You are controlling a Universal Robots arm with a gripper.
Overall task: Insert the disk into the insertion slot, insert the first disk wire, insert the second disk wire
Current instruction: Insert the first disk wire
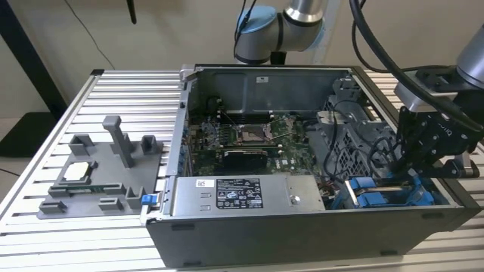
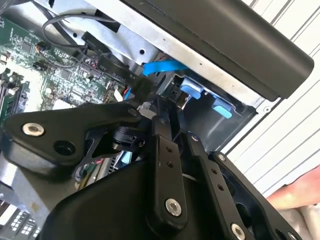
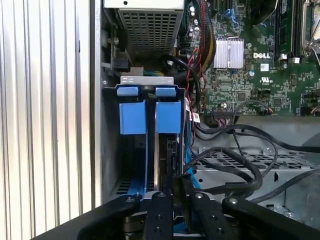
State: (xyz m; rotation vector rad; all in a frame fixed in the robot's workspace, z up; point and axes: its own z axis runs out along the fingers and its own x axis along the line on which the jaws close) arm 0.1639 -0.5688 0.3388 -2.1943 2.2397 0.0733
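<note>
Hand [image 1: 427, 170] vertical, low over the insertion slot [image 3: 111, 145], fingers [image 3: 160, 210] almost together, grasp beyond telling.

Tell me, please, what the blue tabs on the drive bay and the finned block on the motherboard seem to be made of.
The blue tabs look like moulded plastic: uniform bright colour, soft sheen. The finned block is probably bare aluminium: silvery, with parallel fins.
</note>
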